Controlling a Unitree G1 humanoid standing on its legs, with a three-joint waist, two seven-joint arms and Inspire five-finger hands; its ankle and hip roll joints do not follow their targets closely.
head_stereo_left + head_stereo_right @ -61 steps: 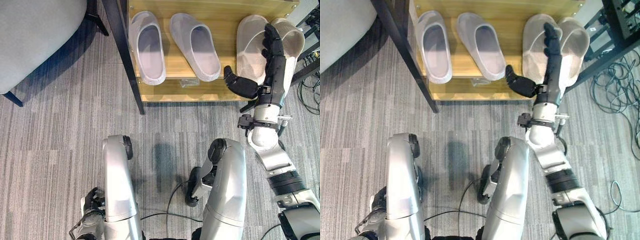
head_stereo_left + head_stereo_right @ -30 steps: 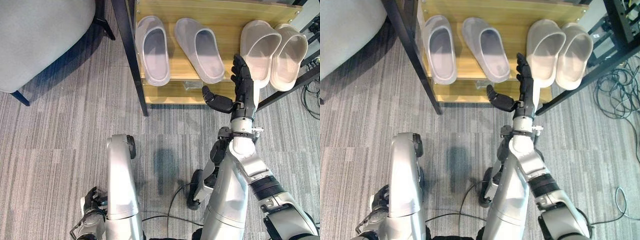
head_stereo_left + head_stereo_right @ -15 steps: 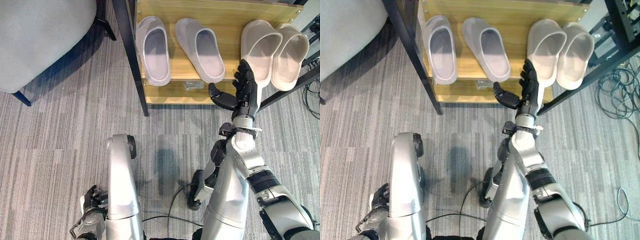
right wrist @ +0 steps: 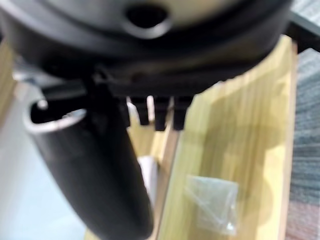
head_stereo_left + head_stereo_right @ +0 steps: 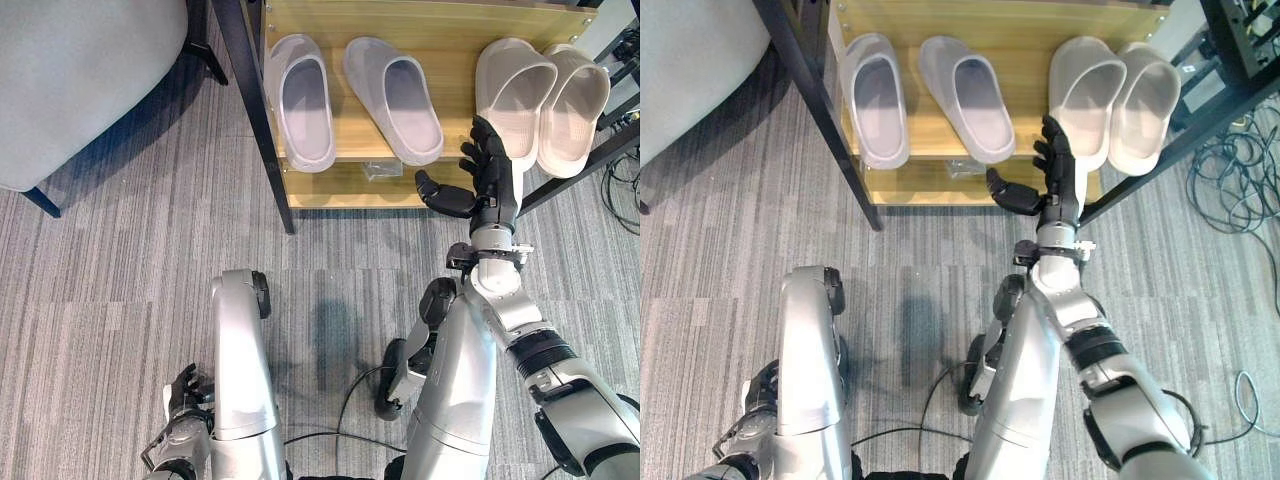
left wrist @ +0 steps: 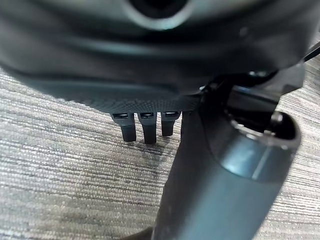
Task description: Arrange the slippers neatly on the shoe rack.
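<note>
A wooden shoe rack (image 5: 430, 22) stands on the carpet in front of me. Two lilac slippers, one (image 5: 297, 100) at the left and one (image 5: 395, 95) angled beside it, lie on its shelf. A beige pair (image 5: 513, 88) (image 5: 573, 95) lies close together at the right end. My right hand (image 5: 492, 185) is open at the rack's front edge, with straight fingers by the heel of the nearer beige slipper and the thumb spread out; I cannot tell if they touch. My left hand (image 5: 185, 385) hangs low at my side, relaxed and holding nothing.
A black slanted leg (image 5: 255, 120) crosses the rack's left end, and a black bar (image 5: 585, 160) runs past its right corner. A grey seat (image 5: 80, 80) stands at the upper left. Cables (image 5: 1230, 170) lie on the carpet at right. A small clear bag (image 4: 212, 202) lies on the lower shelf.
My right hand has drawn back from on top of the beige pair to the rack's front edge, leaving both slippers on the shelf. The camera has shifted slightly.
</note>
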